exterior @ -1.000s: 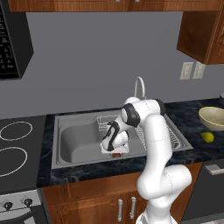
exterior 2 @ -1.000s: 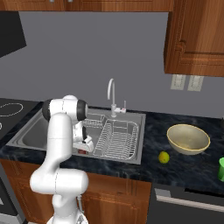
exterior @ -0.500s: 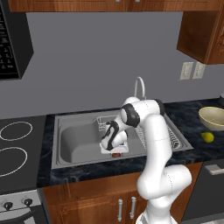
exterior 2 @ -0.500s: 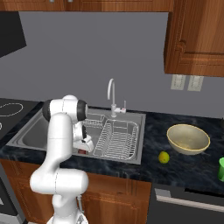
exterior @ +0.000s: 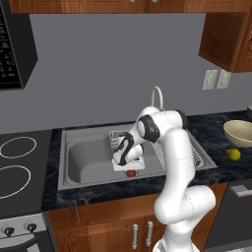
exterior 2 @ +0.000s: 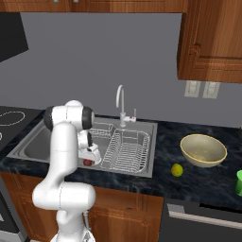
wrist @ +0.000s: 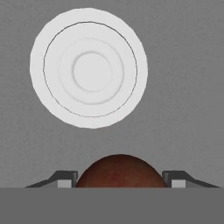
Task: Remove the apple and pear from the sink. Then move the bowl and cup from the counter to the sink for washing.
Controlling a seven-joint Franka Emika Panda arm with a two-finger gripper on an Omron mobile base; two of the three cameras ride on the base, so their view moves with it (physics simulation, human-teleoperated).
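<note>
A dark stone surface (exterior 2: 198, 186) runs across a kitchen, with a wide grey sink (exterior: 88, 162) set into it and a chrome faucet (exterior 2: 120, 101) behind. A white arm (exterior: 170, 162) bends down into the sink's near part. To the right on the surface sits a wide tan bowl (exterior 2: 203, 150), with the yellow-green pear (exterior 2: 177, 170) just near it and a green cup (exterior 2: 239, 183) at the far right edge. A wire rack (exterior 2: 126, 150) fills the sink's right half.

Low in the sink, the gripper (exterior: 130, 167) points down over the dark red apple (wrist: 119, 171). In the hand view the apple sits between the two fingers (wrist: 65, 179), which stand apart on either side of it; whether they touch its skin cannot be told. The round white drain (wrist: 89, 68) lies beyond.

The pear being out already, the apple looks to be the step in hand. The apple is likely light, firm and smooth, so it may roll or slip; taking hold across its widest middle seems safest.
</note>
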